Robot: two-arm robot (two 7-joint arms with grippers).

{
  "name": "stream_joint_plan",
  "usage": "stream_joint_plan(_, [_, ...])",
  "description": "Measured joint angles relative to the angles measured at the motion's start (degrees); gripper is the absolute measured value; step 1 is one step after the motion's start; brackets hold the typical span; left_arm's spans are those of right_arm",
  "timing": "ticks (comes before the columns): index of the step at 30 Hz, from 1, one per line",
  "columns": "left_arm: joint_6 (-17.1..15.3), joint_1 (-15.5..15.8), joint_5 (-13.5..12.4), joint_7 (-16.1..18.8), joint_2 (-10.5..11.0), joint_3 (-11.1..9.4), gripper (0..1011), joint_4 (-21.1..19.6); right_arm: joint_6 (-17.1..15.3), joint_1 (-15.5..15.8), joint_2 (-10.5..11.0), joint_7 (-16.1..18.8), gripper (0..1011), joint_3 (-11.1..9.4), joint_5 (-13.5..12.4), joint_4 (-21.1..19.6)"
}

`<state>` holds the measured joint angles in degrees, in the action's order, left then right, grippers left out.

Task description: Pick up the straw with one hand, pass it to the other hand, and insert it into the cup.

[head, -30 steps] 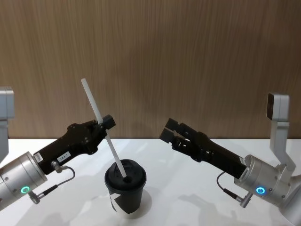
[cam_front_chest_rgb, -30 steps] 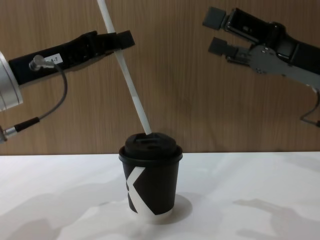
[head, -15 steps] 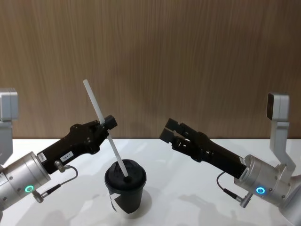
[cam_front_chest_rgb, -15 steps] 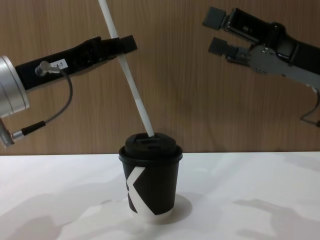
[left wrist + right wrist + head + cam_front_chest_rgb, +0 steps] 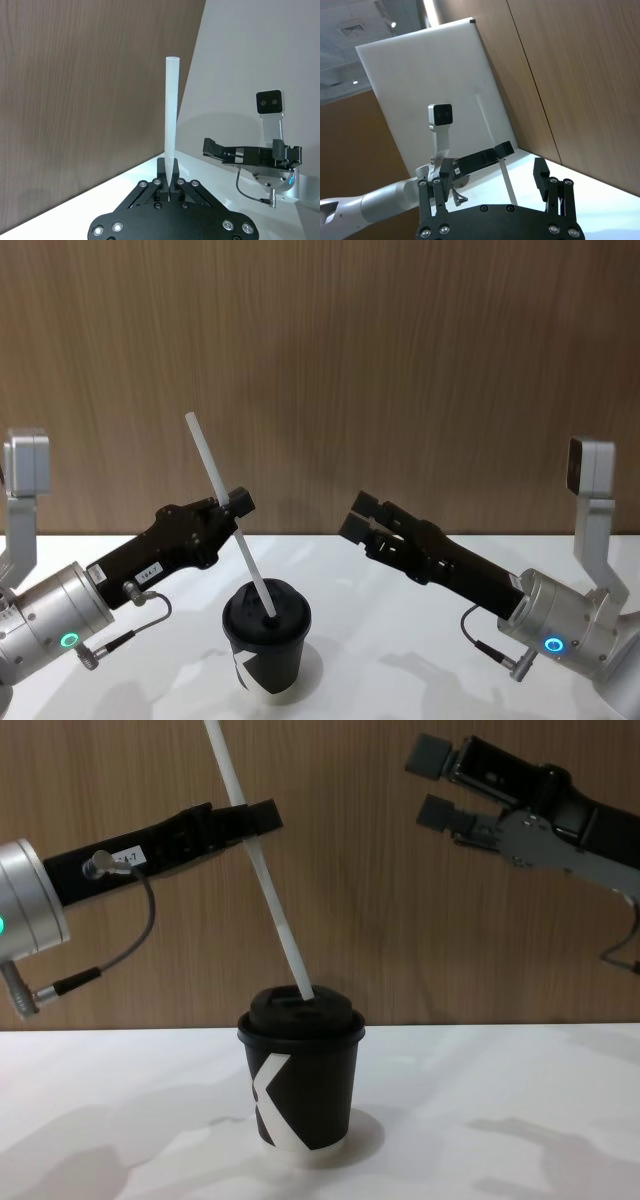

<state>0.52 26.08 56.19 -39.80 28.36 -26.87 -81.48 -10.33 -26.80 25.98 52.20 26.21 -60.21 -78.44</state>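
I see a long, thin white straw (image 5: 228, 515) tilted with its top leaning toward my left, its lower tip resting in the black lid of the cup (image 5: 266, 638). The cup is small and black with a white angular mark and a white base rim, standing upright on the white counter (image 5: 400, 620) in front of me.

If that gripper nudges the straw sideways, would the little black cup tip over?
Possibly. The cup is small, taller than its base is wide, and looks like paper, so it is probably light. The straw leans with its tip at the lid, held by the left gripper, so a sideways push would act high up. The straw looks stiff rather than floppy.
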Motion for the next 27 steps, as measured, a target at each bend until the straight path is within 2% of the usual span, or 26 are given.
stream_joint_plan(27, [-0.8, 1.2, -1.5, -0.5, -0.4, -1.0, 10, 1.8, 0.0, 0.0, 0.0, 0.0, 1001, 0.0, 0.0, 0.0])
